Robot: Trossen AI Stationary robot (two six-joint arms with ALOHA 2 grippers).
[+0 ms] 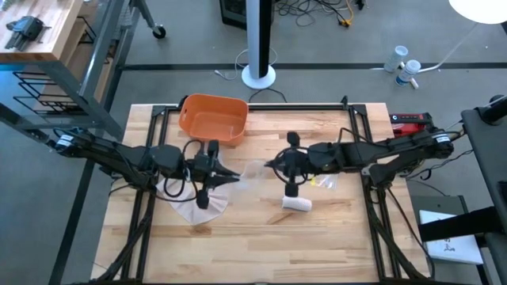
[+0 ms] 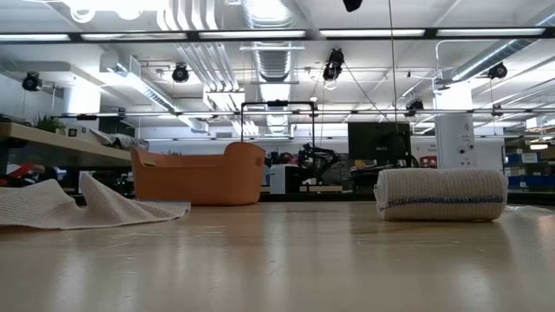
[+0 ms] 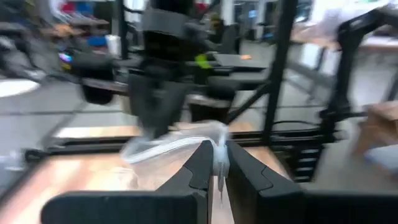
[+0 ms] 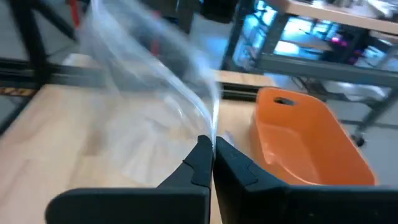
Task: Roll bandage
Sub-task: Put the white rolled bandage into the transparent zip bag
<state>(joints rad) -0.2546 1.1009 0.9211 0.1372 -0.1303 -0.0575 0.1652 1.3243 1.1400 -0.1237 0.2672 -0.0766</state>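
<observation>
Bandage cloth [image 1: 198, 207] lies loose and crumpled at the table's near left, under the left gripper [image 1: 230, 177]; a finished roll [image 1: 298, 203] sits right of centre. Both grippers pinch a clear plastic wrapper [image 1: 252, 174] stretched between them, the right gripper [image 1: 273, 165] clamped on its other edge. Soft, light, floppy fabric: best taken by one free end.

Table stock, counted:
- Rolled bandage [image 1: 298, 203]: 1, right of centre, near side.
- Unrolled bandage [image 1: 196, 207]: 1, left.
- Orange tub [image 1: 211, 119]: 1, far side.
- Clear plastic bag [image 1: 252, 176]: 1, centre.
- Small wrapper [image 1: 323, 182]: 1, right.
- Arms: 2.
</observation>
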